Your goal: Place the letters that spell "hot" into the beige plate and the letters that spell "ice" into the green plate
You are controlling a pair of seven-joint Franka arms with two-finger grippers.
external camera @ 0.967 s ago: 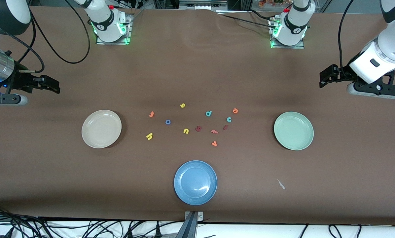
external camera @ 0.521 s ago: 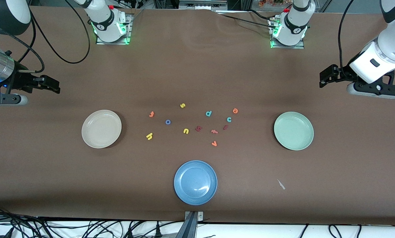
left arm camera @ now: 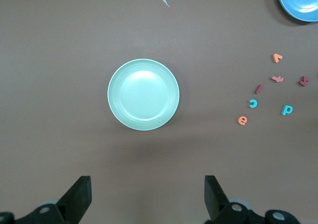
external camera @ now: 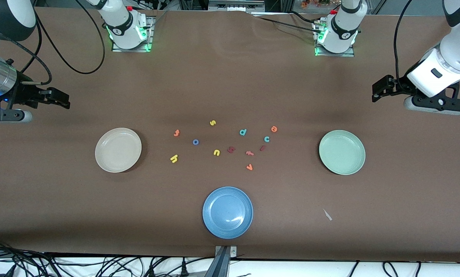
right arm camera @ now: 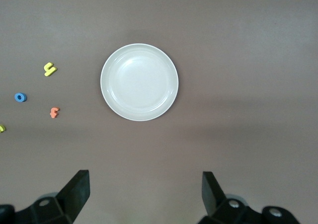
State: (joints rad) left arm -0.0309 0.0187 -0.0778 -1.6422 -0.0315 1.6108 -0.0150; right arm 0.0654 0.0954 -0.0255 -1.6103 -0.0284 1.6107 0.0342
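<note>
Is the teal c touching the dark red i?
Apart. The front view shows bare brown table between the teal c and the dark red i; the left wrist view shows the same gap.

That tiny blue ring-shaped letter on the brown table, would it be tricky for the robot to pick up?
Probably fiddly. The blue ring-shaped foam "o" lies flat on the brown table and looks very thin, so fingers get little edge to pinch. It is likely very light and soft, so it may squash or skid if nudged. Lying flat, it should not roll.
</note>
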